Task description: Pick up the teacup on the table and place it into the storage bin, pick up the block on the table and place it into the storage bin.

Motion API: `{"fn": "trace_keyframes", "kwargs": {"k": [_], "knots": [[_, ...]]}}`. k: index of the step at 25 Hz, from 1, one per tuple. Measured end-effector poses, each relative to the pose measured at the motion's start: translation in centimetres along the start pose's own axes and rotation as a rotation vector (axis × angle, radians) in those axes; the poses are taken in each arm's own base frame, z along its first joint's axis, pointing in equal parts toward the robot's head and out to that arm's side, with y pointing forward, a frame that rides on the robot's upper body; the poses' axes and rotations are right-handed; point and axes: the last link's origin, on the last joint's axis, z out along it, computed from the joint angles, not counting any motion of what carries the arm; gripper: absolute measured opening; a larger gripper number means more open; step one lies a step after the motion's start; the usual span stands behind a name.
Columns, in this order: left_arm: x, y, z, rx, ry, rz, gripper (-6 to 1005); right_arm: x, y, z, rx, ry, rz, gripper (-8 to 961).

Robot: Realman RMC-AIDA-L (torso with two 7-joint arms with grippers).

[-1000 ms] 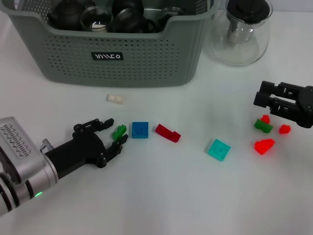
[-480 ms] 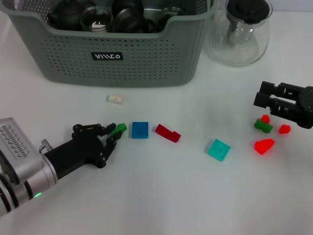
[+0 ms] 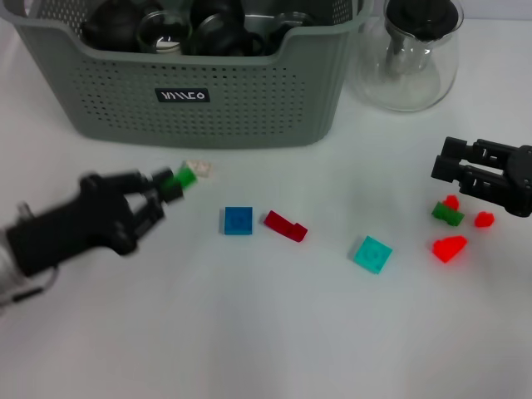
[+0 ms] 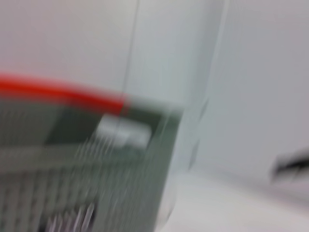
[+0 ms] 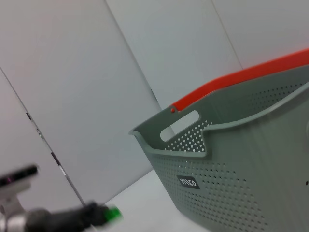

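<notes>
Green block (image 3: 182, 177): while it is clamped in the left claw, it sits lifted off the surface, in front of the storage bin and just beside a small white piece (image 3: 198, 168); the right wrist view shows it too (image 5: 112, 213), bright at the tip of the dark arm.
Left claw (image 3: 162, 188): dark fingers closed together on the green block, its arm reaching in from the left edge of the head view, motion-blurred.
Storage bin (image 3: 249, 100): grey-green, perforated sides, cut-out handle, black label with white lettering (image 3: 183, 96); it stands at the back of the surface and holds dark round vessels and glassware. The right wrist view shows its wall (image 5: 241, 169) with an orange-red band behind the rim.
Teacup: cannot tell which of the dark items in the bin it is; none stands loose on the surface.
Other blocks: blue square (image 3: 238, 220) and dark red piece (image 3: 285, 225) near the centre, close together but apart; teal square (image 3: 371, 253) to their right; a red and green cluster (image 3: 453, 224) farther right.
Right claw (image 3: 445, 170): black, fingers apart, holding nothing, poised just above the red and green cluster at the right edge.
Glass carafe (image 3: 409, 54): clear, black lid, standing just right of the bin.
Surface (image 3: 274, 332): white, plain, smooth.
Room: pale grey wall panels with thin seams behind the bin in the right wrist view; the left wrist view is too smeared to read beyond the bin's wall.
</notes>
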Motion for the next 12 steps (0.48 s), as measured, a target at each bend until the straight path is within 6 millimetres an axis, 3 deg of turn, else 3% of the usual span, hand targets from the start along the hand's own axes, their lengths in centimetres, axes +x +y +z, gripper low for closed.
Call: {"fn": "trace_keyframes", "kwargs": {"k": [6, 12], "knots": [[8.3, -1.9, -1.3, -0.172, 0.196, -0.115, 206, -0.1, -0.1, 0.3, -0.001, -0.001, -0.004, 549], [16.6, -7.3, 1.8, -0.106, 0.126, -0.140, 224, -0.2, 0.0, 0.5, -0.004, -0.002, -0.009, 549]]}}
